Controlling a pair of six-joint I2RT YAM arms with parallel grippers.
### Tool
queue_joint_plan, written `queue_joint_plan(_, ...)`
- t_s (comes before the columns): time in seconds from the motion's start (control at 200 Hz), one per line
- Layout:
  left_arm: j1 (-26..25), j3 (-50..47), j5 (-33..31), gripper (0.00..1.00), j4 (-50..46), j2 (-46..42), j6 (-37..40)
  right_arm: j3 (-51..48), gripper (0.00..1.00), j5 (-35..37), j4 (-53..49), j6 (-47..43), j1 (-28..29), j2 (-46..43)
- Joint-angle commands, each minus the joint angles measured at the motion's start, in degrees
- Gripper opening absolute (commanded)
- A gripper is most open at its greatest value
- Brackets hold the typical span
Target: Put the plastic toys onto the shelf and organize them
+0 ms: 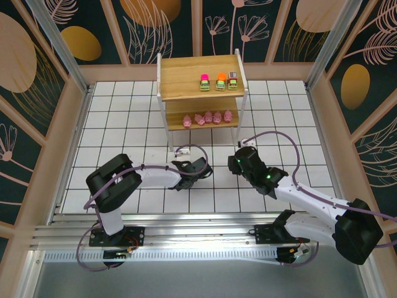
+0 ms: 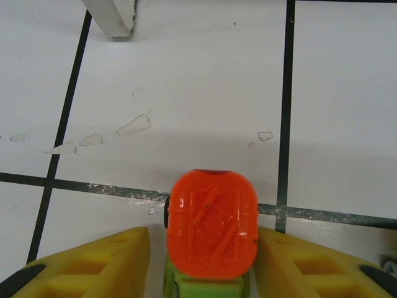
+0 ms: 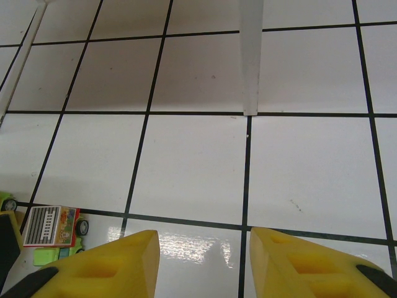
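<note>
The shelf (image 1: 186,69) stands at the back; its top tier holds three green toys (image 1: 218,82) topped magenta, orange and grey, and its lower tier holds a row of several pink pigs (image 1: 208,117). An orange-topped green toy (image 2: 212,223) stands on the tiles between my left gripper's (image 2: 201,248) yellow fingers. The right finger touches it, while a narrow gap shows on the left side. A grey-topped green toy (image 3: 53,226) sits on the floor (image 1: 183,151) just to the right of the left gripper (image 1: 205,169). My right gripper (image 3: 203,239) hangs open over bare tile (image 1: 239,162).
White shelf legs (image 3: 250,56) stand on the tiled floor just ahead of the right gripper, and another leg (image 2: 115,15) is ahead of the left one. Wooden walls enclose the tiled area (image 1: 124,124).
</note>
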Motion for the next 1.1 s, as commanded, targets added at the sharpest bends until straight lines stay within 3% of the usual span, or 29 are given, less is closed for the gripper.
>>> queue_joint_plan(0.0, -0.2, 0.8, 0.4, 0.47, 0.6, 1.4, 1.6, -0.3, 0.43, 0.1, 1.0, 0.6, -0.4, -0.2)
queue_joint_plan(0.556, -0.2, 0.4, 0.2, 0.35, -0.6, 1.1, 1.9, -0.2, 0.43, 0.1, 0.9, 0.4, -0.5, 0.0)
queue_joint_plan(0.846, -0.2, 0.2, -0.3, 0.21, -2.2, -1.5, 2.9, 0.1, 0.43, 0.1, 1.1, 0.3, -0.5, 0.5)
queue_joint_plan(1.096, -0.9, 0.4, -1.3, 0.21, -5.5, -5.5, 2.5, 0.4, 0.42, -0.1, 1.4, 0.0, -0.5, 1.0)
